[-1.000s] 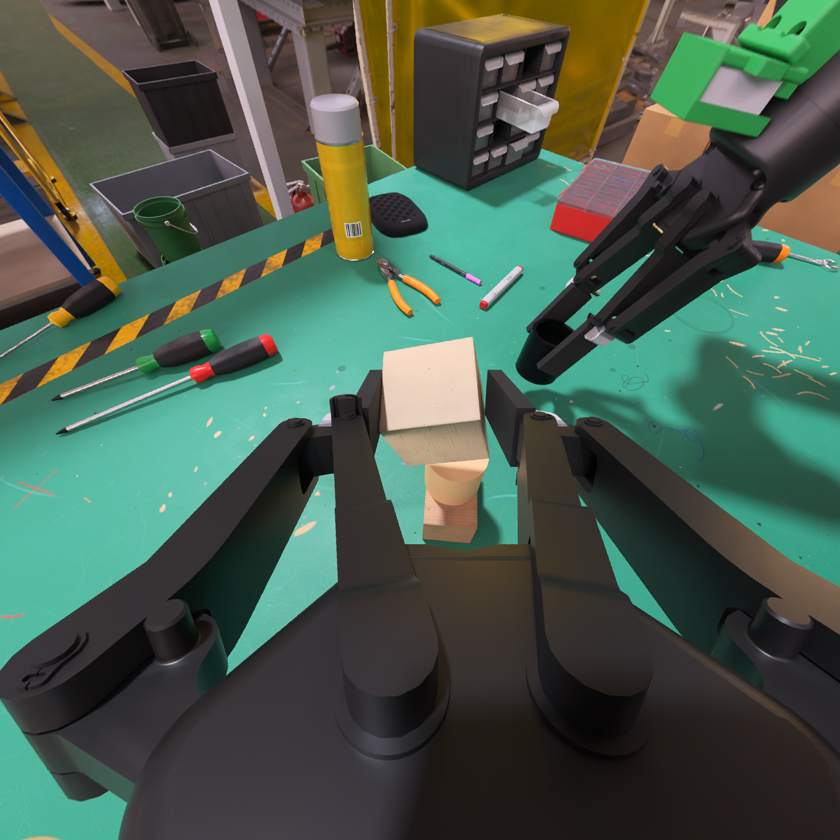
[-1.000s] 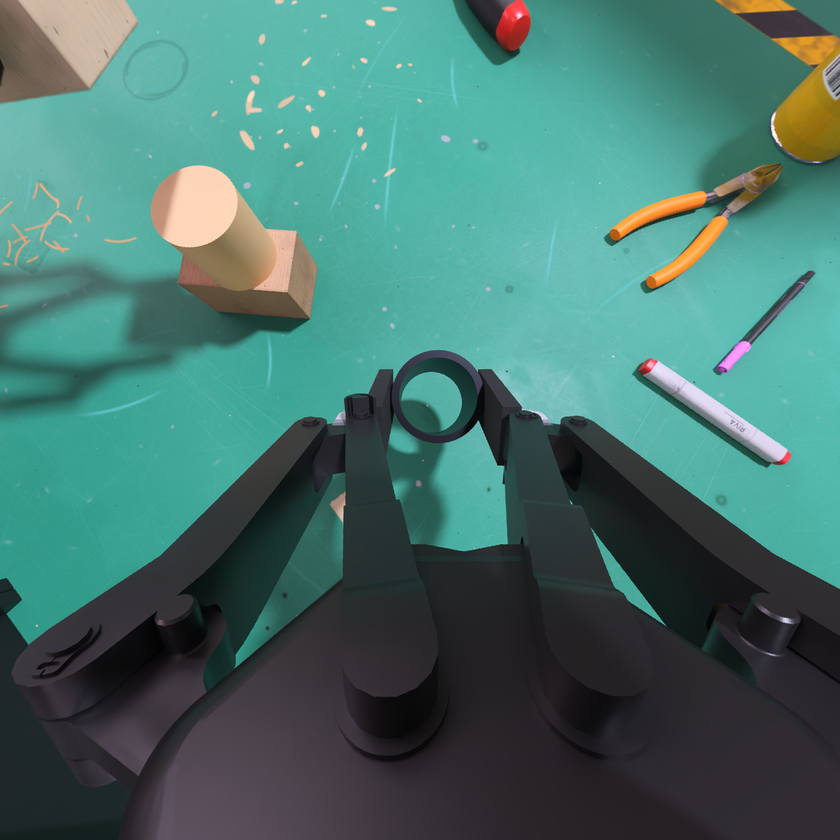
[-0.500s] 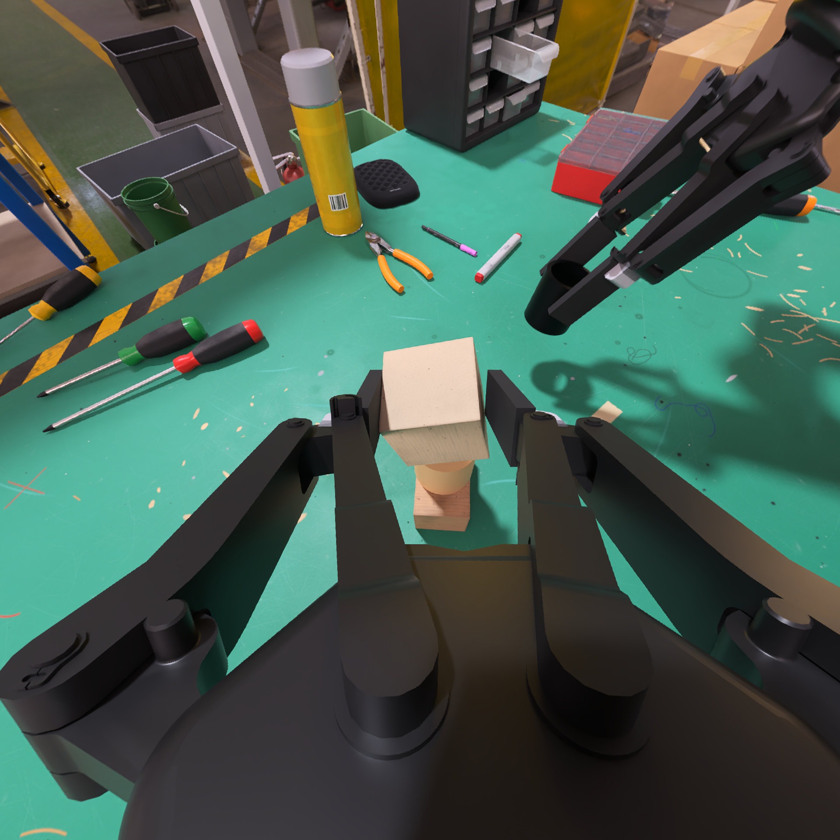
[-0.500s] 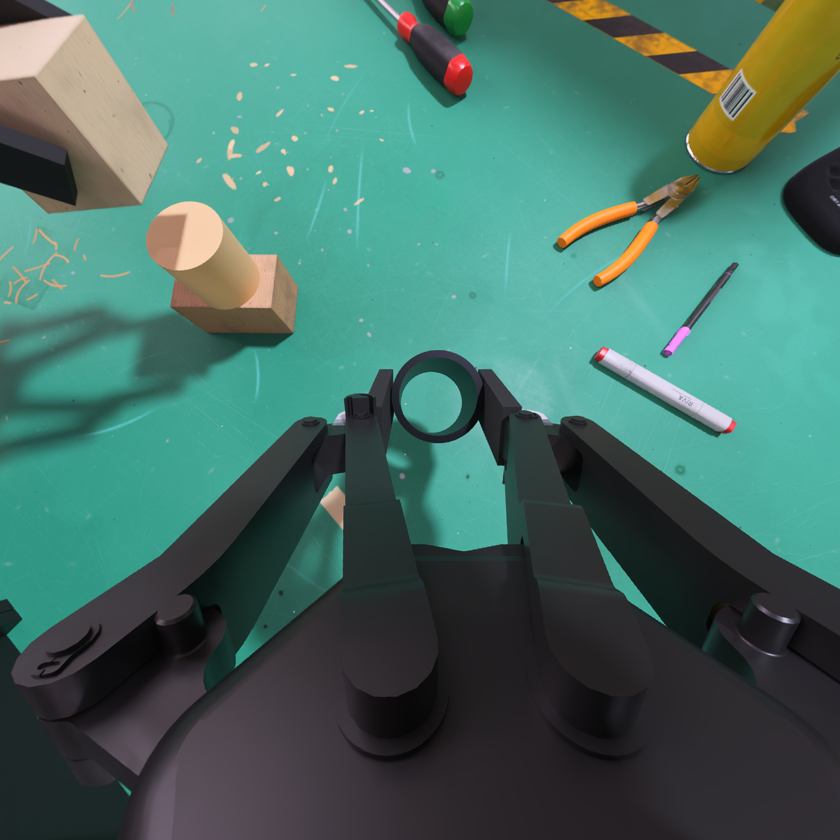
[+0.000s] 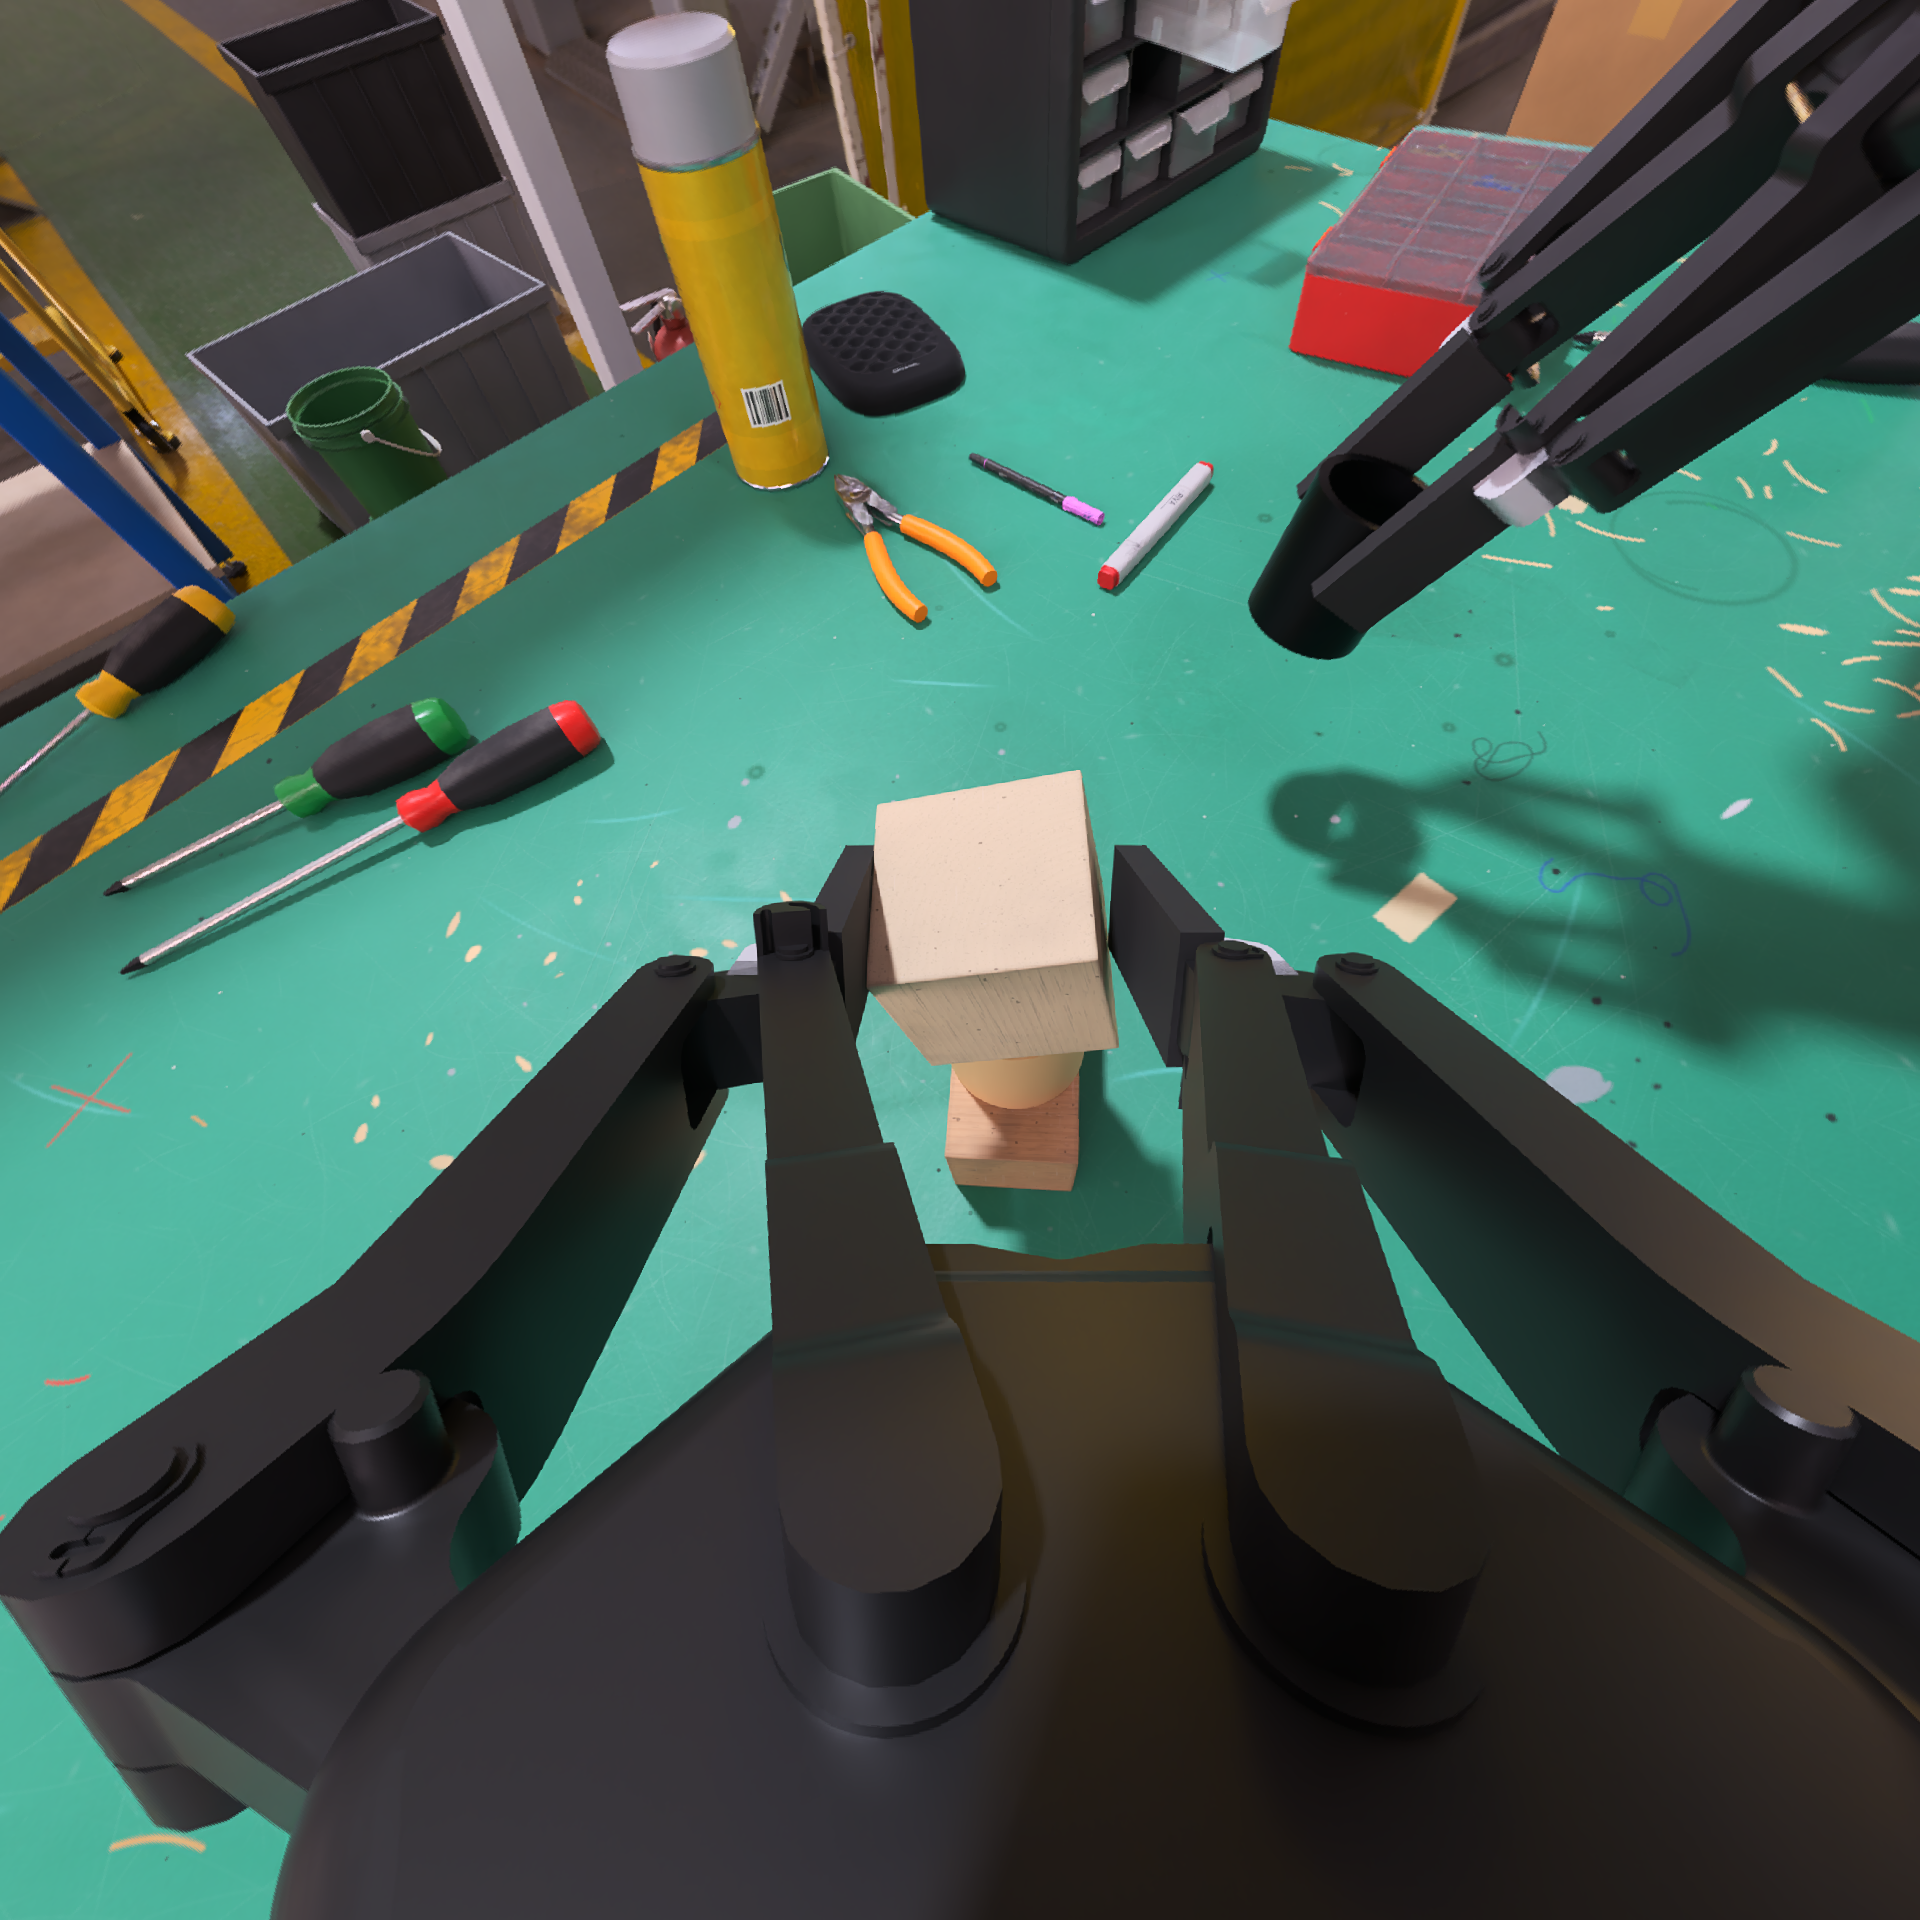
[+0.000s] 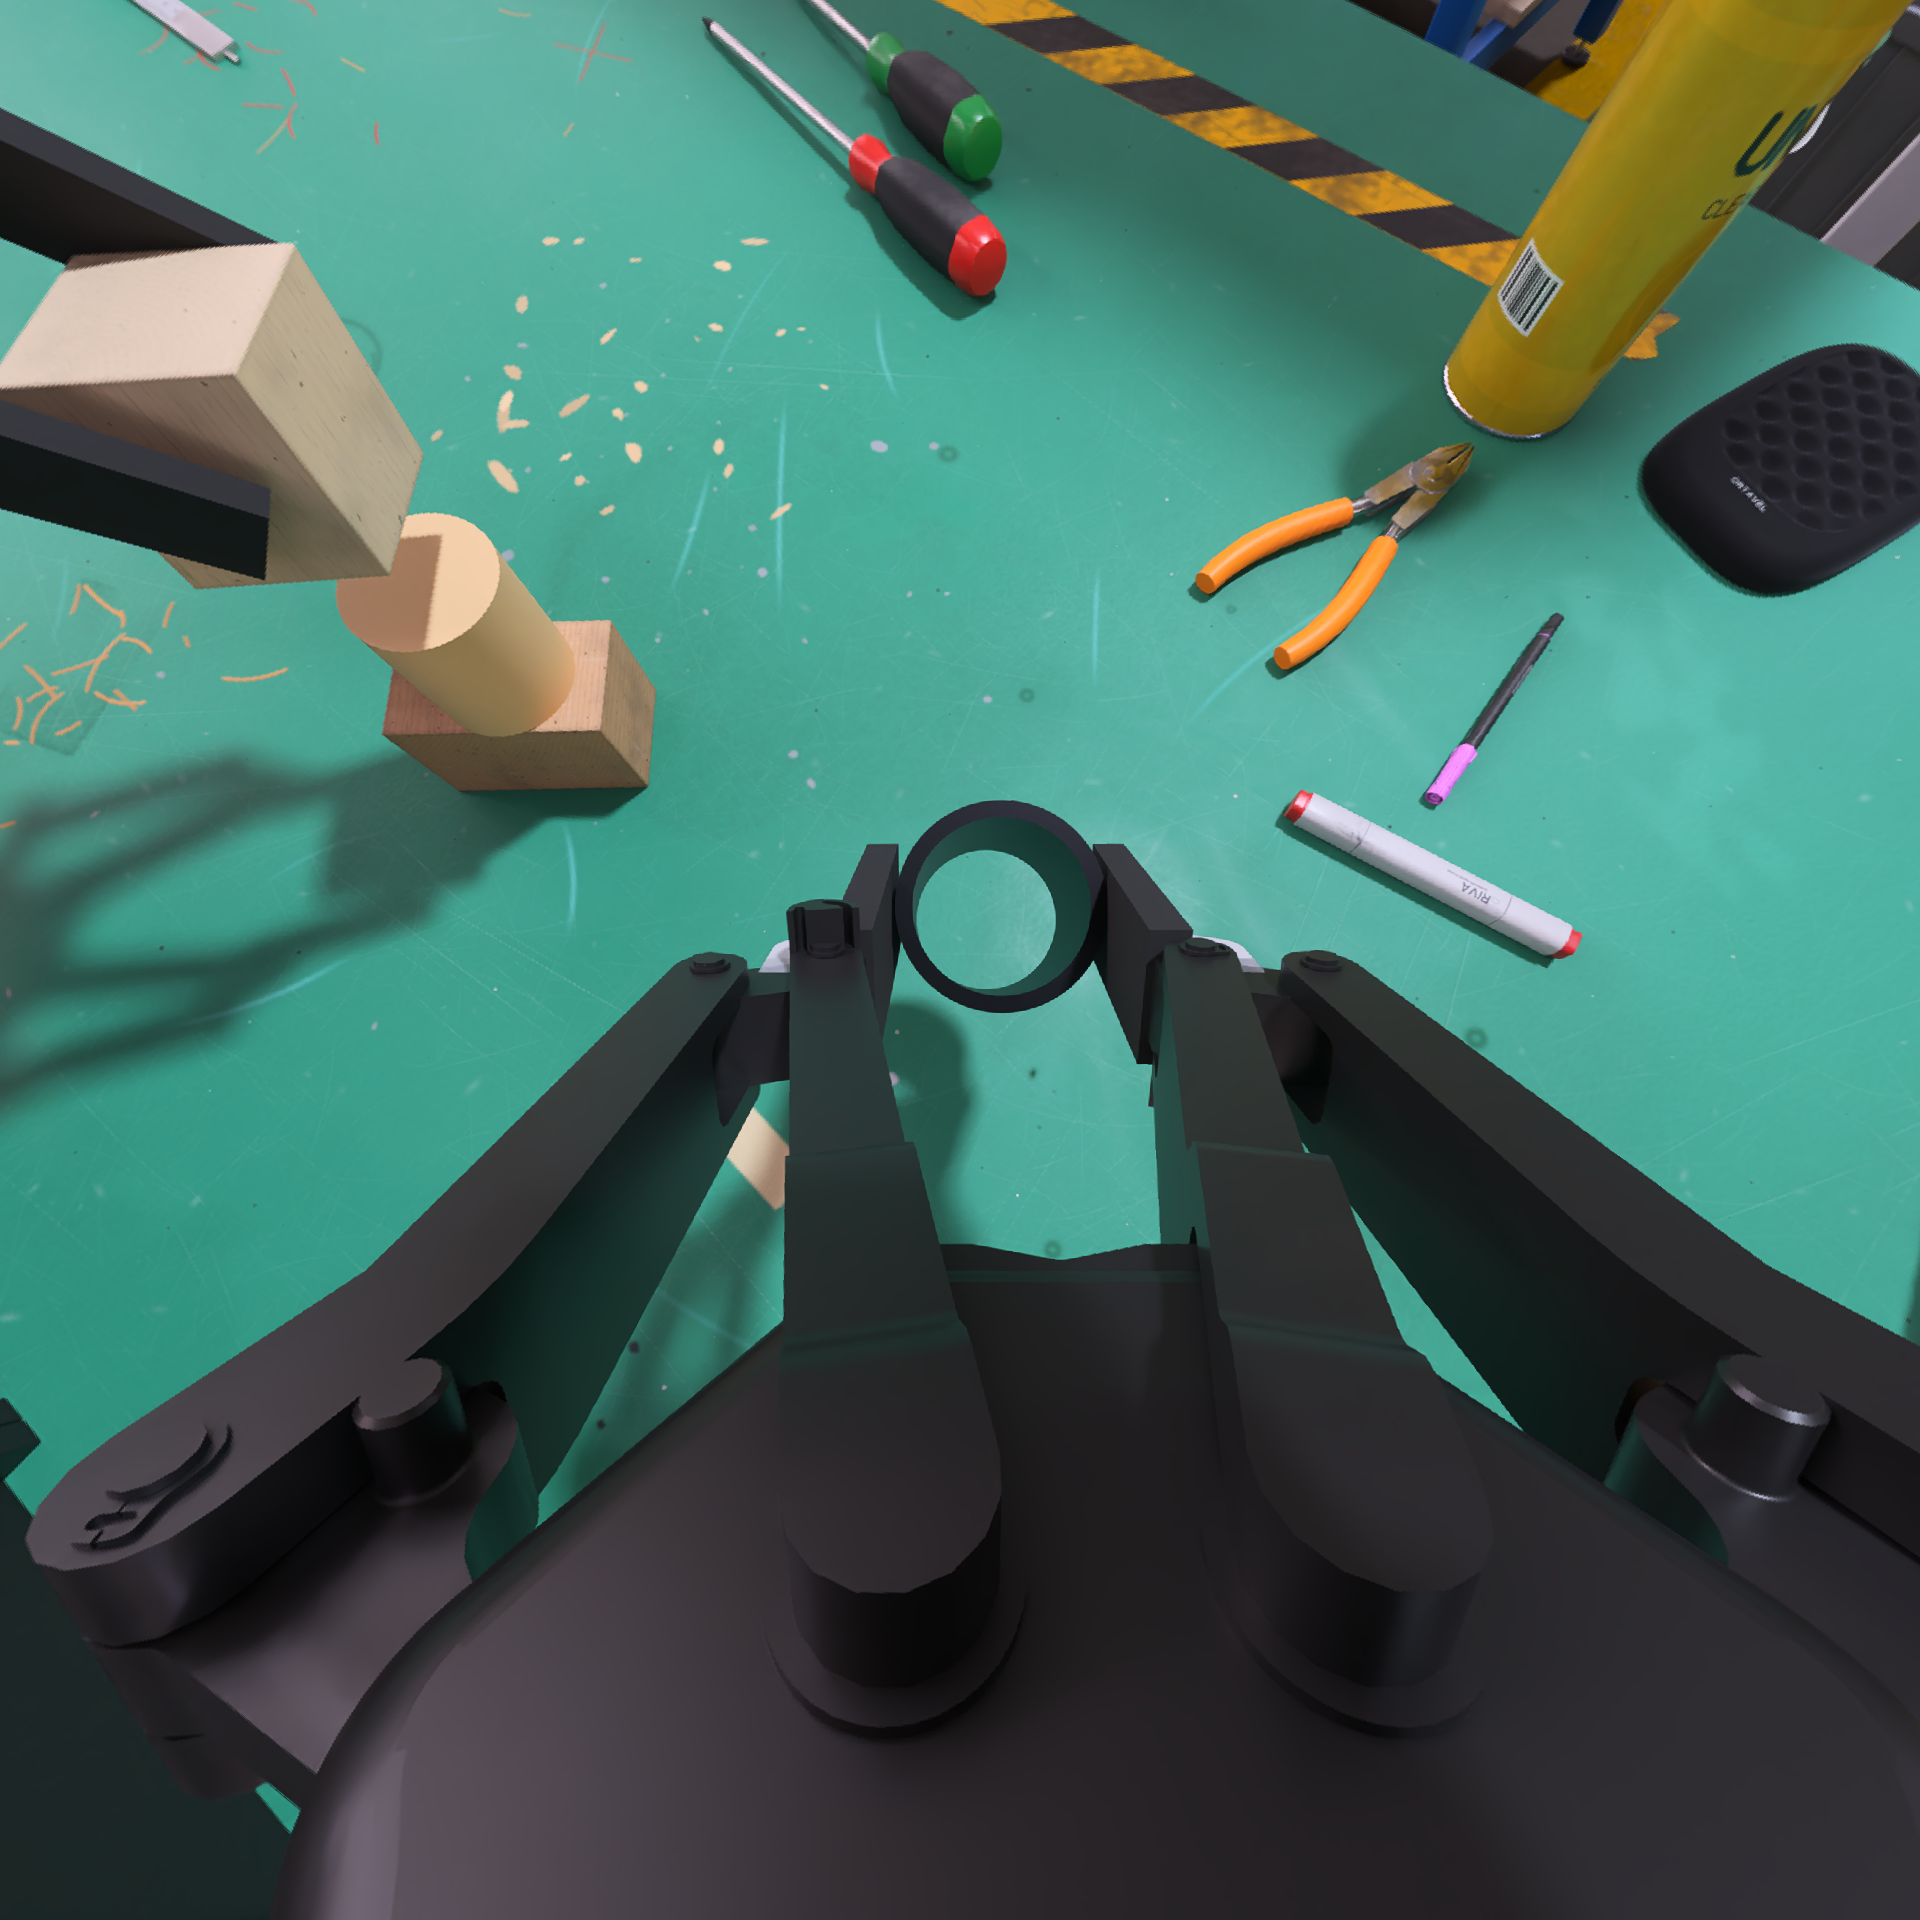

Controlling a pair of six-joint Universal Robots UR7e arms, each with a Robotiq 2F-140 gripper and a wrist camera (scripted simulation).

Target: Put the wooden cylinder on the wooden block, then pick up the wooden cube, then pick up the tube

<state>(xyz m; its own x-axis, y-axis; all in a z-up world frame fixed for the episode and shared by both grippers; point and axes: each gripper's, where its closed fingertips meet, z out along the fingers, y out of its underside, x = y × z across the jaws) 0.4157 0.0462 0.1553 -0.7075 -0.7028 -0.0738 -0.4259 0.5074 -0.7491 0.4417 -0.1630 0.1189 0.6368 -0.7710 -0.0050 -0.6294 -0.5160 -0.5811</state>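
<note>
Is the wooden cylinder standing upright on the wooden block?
Upright: the pale wooden cylinder stands on end atop the brown wooden block.

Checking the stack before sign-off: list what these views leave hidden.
- Left wrist view: the wooden cube in the left pincer covers the wooden cylinder top.
- Right wrist view: the cylinder hides its seat on the wooden block.
- Right wrist view: the yellow spray can top is cut off.

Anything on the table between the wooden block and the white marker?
In the right wrist view, no tool lies between the wooden block and the white marker, just green mat; the held tube hangs above that stretch.
</note>
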